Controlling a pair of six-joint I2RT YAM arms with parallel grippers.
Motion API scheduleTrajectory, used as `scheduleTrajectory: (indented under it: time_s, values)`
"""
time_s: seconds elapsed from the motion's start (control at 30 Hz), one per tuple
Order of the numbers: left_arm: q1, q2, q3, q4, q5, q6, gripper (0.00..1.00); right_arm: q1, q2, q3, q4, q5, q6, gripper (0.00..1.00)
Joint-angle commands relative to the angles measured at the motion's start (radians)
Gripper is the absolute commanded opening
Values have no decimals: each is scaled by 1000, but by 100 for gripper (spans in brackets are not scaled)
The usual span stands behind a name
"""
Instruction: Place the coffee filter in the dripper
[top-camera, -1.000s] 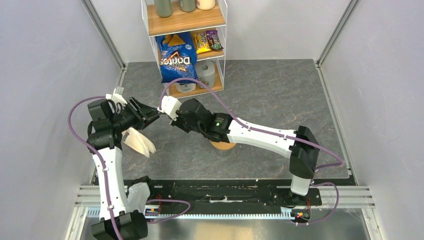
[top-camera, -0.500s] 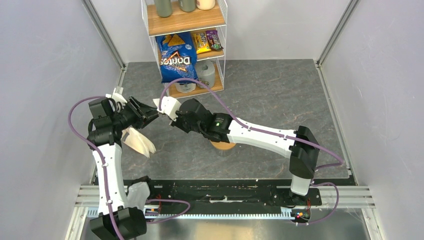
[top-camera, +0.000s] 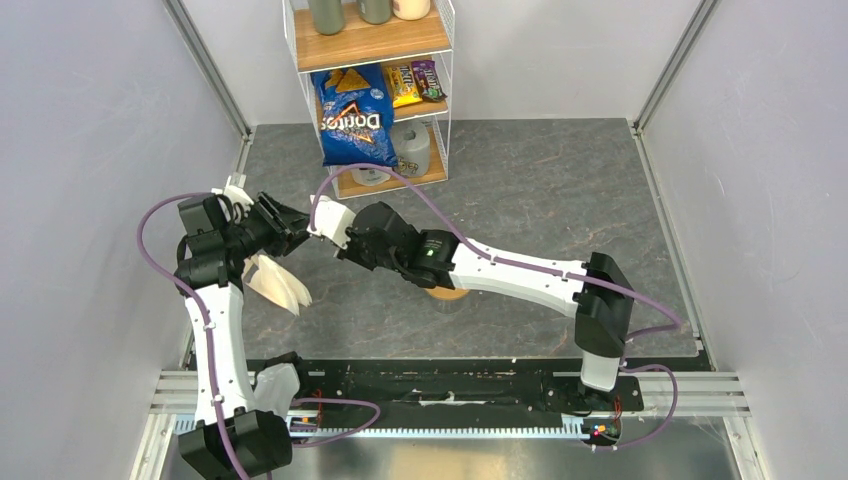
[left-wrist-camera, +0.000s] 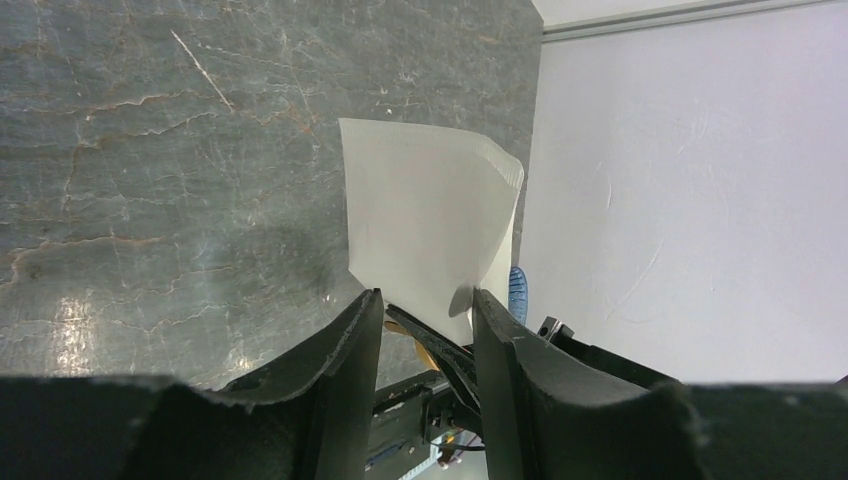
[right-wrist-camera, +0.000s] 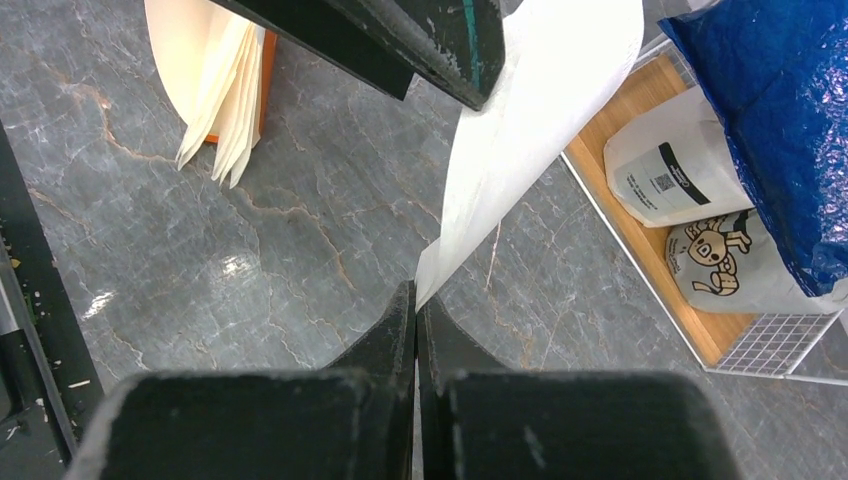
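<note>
one filter (right-wrist-camera: 530, 110) pinched tight in right gripper (right-wrist-camera: 416, 292), left gripper (left-wrist-camera: 427, 298) parted halfway around its edge, one spare bundle (right-wrist-camera: 215, 70) on surface (right-wrist-camera: 300, 250).

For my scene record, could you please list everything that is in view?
coffee filter: one, white, in the air, pinched by the right fingers
dripper: perhaps one, blue, only an edge behind the filter
spare filters: one fanned bundle, cream, table's left side
wooden ring: one, light brown, partly under the right arm
table: one, grey stone pattern
rack: one, white wire with wooden boards, far edge
chips bag: one, blue, on the rack
jug: one, white, bottom board
left fingers: two, black, apart, at the filter
right fingers: two, black, shut on the filter
</note>
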Motion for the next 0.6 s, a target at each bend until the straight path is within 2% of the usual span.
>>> scheduleTrajectory:
  time_s: [0.0, 0.33, 0.57]
  values:
    - [-5, -2, 23, 17, -13, -5, 44, 10, 21, 64, 25, -14, -27, 0]
    - [-14, -2, 36, -41, -75, 37, 43, 25, 44, 85, -6, -17, -76, 0]
    - [-15, 9, 30, -3, -41, 15, 42, 34, 46, 70, -20, -10, -115, 0]
